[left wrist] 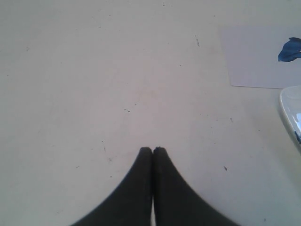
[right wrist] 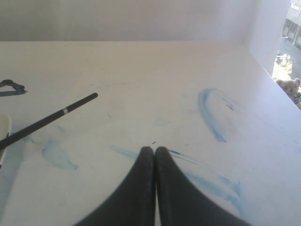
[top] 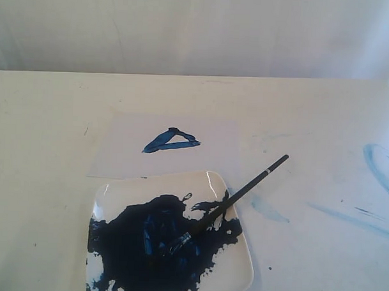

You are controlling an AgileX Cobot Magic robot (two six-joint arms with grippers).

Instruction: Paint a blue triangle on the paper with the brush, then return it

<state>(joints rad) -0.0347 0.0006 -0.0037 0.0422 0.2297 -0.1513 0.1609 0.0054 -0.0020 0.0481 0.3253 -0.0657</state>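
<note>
A small dark-blue triangle point(top: 171, 141) is painted on the pale paper point(top: 124, 152) lying behind the white plate point(top: 238, 262). The black-handled brush point(top: 244, 190) rests with its bristles in the plate's dark paint puddle point(top: 153, 240) and its handle sticking out over the table to the right. The right wrist view shows the brush handle point(right wrist: 51, 117) and a corner of the triangle point(right wrist: 10, 87). Neither gripper shows in the exterior view. My left gripper point(left wrist: 153, 149) is shut and empty over bare table, left of the paper point(left wrist: 256, 59). My right gripper point(right wrist: 154, 149) is shut and empty, away from the brush.
Pale blue smears point(top: 379, 168) mark the table right of the plate, also seen in the right wrist view as smears point(right wrist: 209, 113). The table's far edge meets a white wall point(top: 186, 30). The plate rim point(left wrist: 289, 110) shows in the left wrist view.
</note>
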